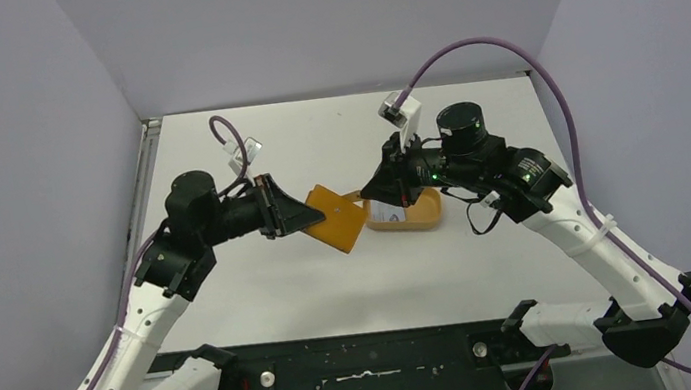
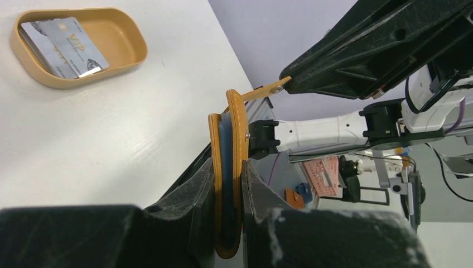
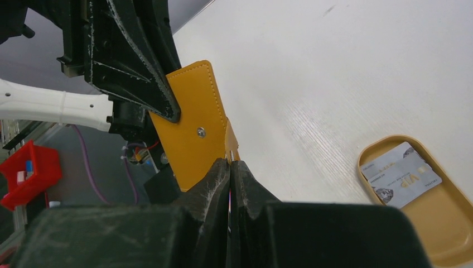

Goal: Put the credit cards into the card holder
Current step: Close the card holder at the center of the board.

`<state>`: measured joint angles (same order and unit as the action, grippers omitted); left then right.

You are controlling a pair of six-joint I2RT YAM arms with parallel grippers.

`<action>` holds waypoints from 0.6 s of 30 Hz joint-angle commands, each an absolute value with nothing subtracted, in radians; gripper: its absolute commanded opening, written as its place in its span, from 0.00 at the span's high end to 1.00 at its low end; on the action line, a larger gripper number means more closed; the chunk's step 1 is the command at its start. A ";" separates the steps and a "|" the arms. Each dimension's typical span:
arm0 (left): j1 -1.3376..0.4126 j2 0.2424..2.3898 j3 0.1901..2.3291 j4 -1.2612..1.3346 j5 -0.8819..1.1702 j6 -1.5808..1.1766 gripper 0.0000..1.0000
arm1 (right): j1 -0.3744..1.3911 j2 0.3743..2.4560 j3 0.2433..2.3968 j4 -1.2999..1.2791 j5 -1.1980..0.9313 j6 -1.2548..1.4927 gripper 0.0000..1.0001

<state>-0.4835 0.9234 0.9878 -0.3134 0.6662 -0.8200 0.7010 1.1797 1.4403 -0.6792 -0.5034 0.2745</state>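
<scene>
Black fingers (image 2: 189, 195) of the left claw (image 2: 227, 170) fill the bottom of the left wrist view, pressed tight on either side of the card holder (image 2: 239, 128), which stands edge-on between them. Its two tan leaves gape a little at the top, and the edges of blue-grey plastic sleeves show between them. From the right, the right claw (image 3: 229, 163) has its fingers pinched together on the holder's small flap (image 2: 262, 91), just beside the snap stud (image 3: 201, 132). Seen from above, the holder hangs over the middle of the desk (image 1: 334, 287), gripped by both claws at once. Just right of it, on the desk, sits an oval orange tray (image 1: 428, 216) with silvery grey cards (image 3: 399, 173) lying flat inside
</scene>
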 commanded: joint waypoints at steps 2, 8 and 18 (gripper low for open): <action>-0.497 0.973 1.088 -0.429 0.618 -0.711 1.00 | 0.692 1.148 1.501 -0.655 -0.572 0.292 1.00; -0.542 1.018 1.162 -0.497 0.584 -0.658 1.00 | 0.702 1.168 1.504 -0.669 -0.581 0.296 1.00; -0.549 1.071 1.236 -0.523 0.609 -0.659 1.00 | 0.777 1.224 1.539 -0.747 -0.493 0.248 1.00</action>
